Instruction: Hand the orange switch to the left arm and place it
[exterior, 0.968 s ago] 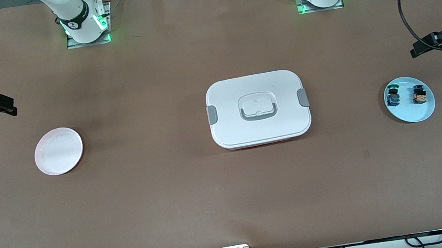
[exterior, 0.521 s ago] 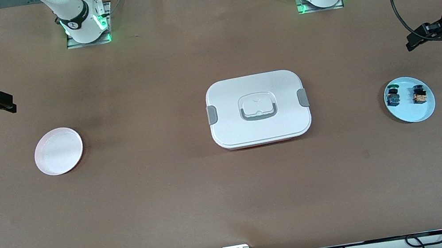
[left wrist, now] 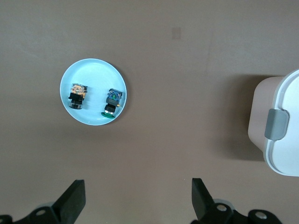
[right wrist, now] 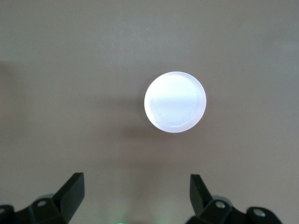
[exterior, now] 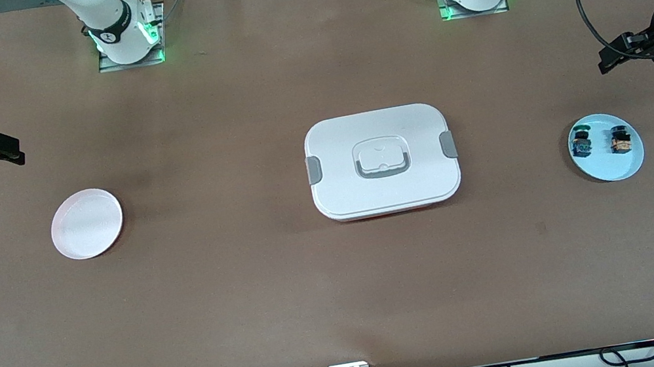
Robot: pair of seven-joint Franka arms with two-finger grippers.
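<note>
The left gripper [left wrist: 138,200] hangs wide open and holding nothing over the bench's edge at the left arm's end. Near it, the orange switch [exterior: 621,139] lies on the blue plate [exterior: 610,170], just beside a green switch [exterior: 581,141]. The right gripper [right wrist: 135,198], equally wide and bare, hangs over the bench's edge at the right arm's end, near a pink plate [exterior: 86,224]. A white lidded box [exterior: 382,161] sits mid-bench. The switch lies where placing would leave it; neither gripper touches it.

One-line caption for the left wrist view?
Open left gripper above bare table, blue plate holding orange switch and green switch.
</note>
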